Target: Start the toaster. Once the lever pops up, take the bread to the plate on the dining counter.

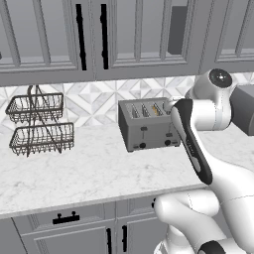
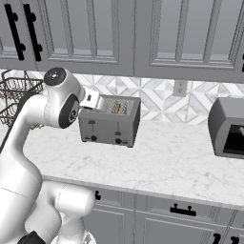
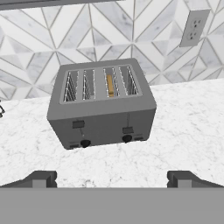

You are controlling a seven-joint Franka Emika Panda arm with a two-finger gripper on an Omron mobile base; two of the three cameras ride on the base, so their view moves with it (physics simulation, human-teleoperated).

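Observation:
The grey four-slot toaster (image 3: 103, 109) stands on the marble wall counter against the tiled backsplash, also seen as the toaster (image 1: 146, 126) and the toaster (image 2: 109, 125). A tan slice of bread (image 3: 110, 85) sits edge-up in the third slot from the left; it shows as the bread (image 1: 156, 110) and the bread (image 2: 116, 108) too. The left front lever is near the top of its track, the right one is down at the bottom. My gripper (image 3: 112, 179) hovers in front of and above the toaster, jaws wide open and empty. The plate and the dining counter are out of view.
A two-tier wire basket rack (image 1: 37, 124) stands left of the toaster. A dark grey appliance (image 2: 228, 127) sits to the right. A wall outlet (image 3: 191, 28) is behind the toaster's right side. Upper cabinets (image 1: 99, 34) hang overhead. Bare marble (image 2: 176, 162) lies between toaster and appliance.

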